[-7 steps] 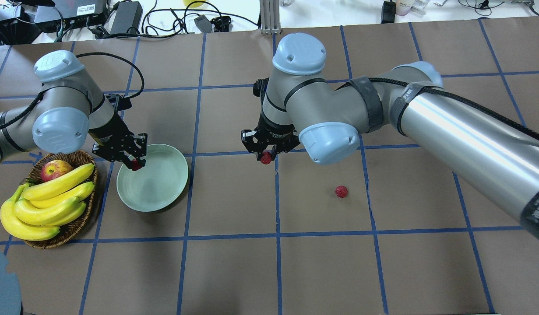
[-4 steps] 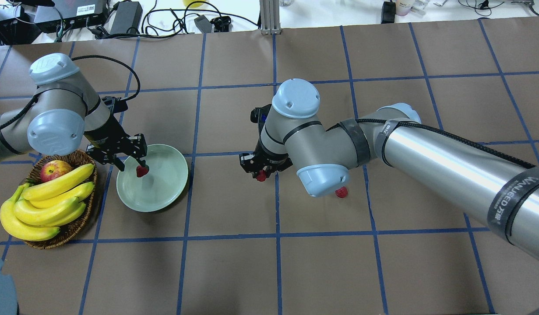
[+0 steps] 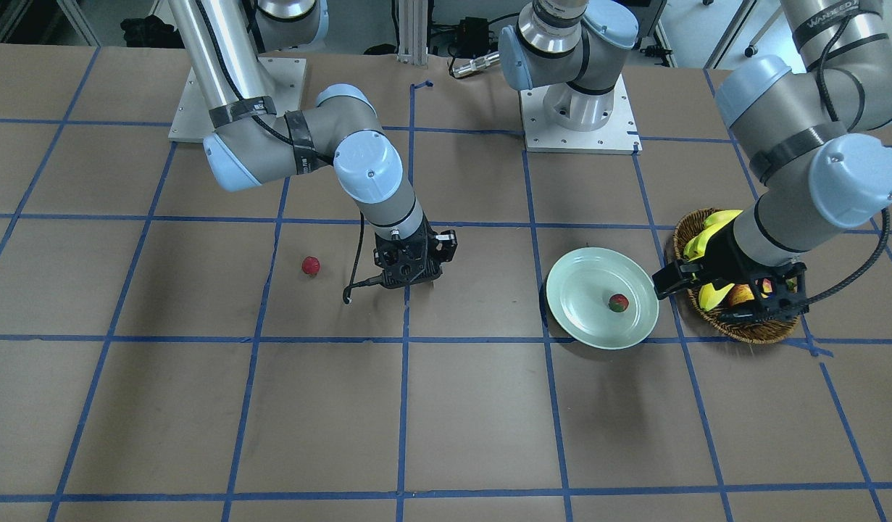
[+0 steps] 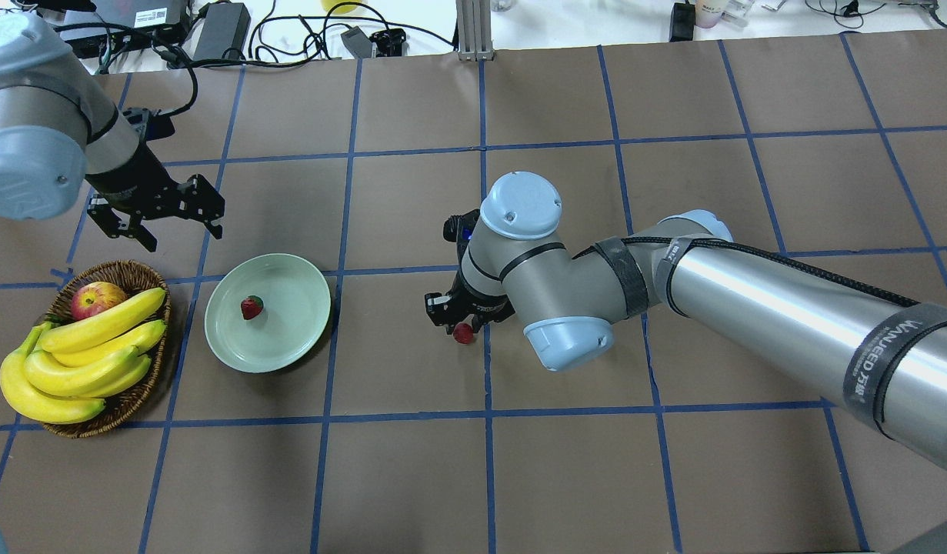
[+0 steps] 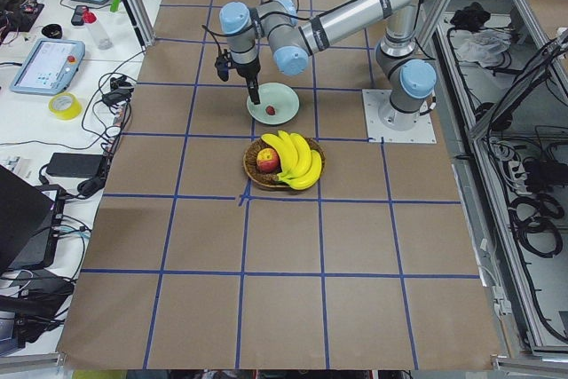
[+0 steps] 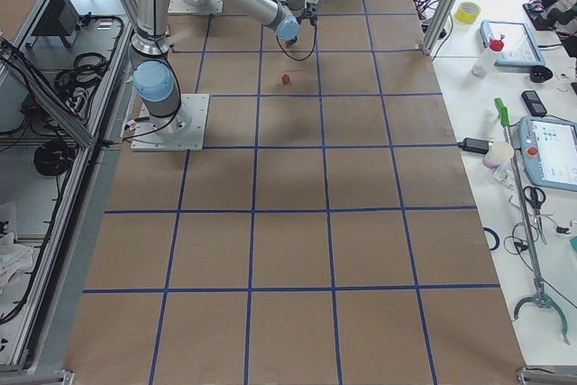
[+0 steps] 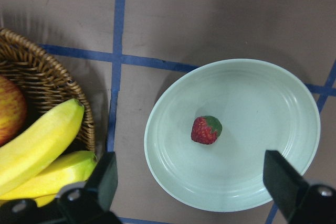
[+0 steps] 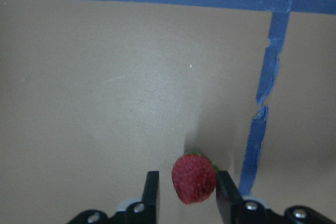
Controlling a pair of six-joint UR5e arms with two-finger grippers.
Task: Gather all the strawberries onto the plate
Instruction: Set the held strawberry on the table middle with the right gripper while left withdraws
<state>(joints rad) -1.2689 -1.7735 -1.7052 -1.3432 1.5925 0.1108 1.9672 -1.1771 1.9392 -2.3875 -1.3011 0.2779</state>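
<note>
One strawberry [image 4: 251,307] lies in the pale mint plate [image 4: 292,338]; it also shows in the left wrist view [image 7: 206,129] and the front view [image 3: 618,302]. My left gripper [image 4: 154,219] is open and empty, raised beyond the plate's far left. My right gripper [image 4: 462,326] is down at the table near the middle, around a second strawberry [image 8: 194,178]. That berry touches one finger [image 8: 224,195], with a small gap to the other. The third strawberry [image 3: 311,265] lies on the table; my right arm hides it in the overhead view.
A wicker basket [image 4: 81,431] with bananas [image 4: 81,354] and an apple [image 4: 96,298] stands just left of the plate. My right arm [image 4: 750,300] stretches low across the table's right half. Cables and boxes lie beyond the far edge.
My left gripper let go of its strawberry in the plate, rose and pulled back to the far left. My right gripper came down to the table with its strawberry, and its jaws parted slightly.
</note>
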